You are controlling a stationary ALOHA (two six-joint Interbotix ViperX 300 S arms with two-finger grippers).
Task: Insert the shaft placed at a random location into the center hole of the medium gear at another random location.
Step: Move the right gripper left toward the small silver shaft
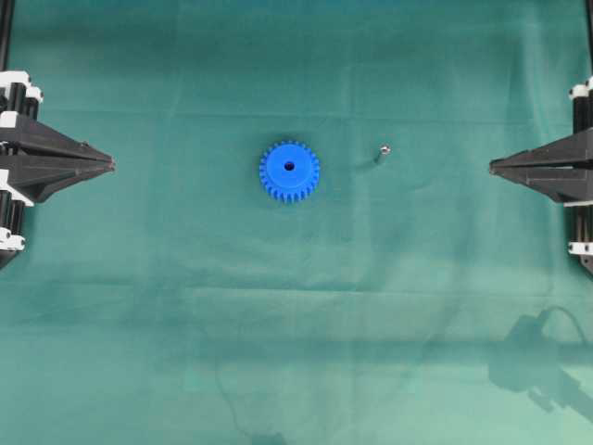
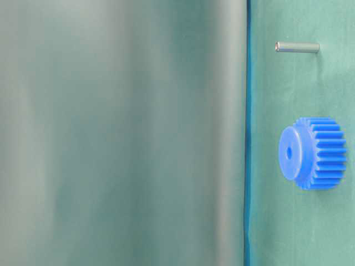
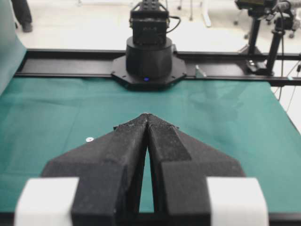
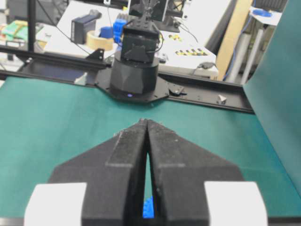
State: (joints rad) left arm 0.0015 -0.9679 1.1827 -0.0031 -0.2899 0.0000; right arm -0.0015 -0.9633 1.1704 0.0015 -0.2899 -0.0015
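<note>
Medium gear lay mid-frame, shaft apart to its right. Left gripper, right gripper both pinched closed, empty, at frame edges.

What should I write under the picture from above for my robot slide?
Blue gear and tiny shaft wait apart on green cloth, between two shut grippers, left and right.

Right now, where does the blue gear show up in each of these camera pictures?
Overhead view: the blue gear lies near the middle of the green cloth, left of the small metal pin.
Table-level view: at the right edge, below the pin.
Left wrist view: not visible.
Right wrist view: only a blue sliver shows at the bottom, through the gap behind the closed right gripper.
Shared landmark: the green cloth.
</note>
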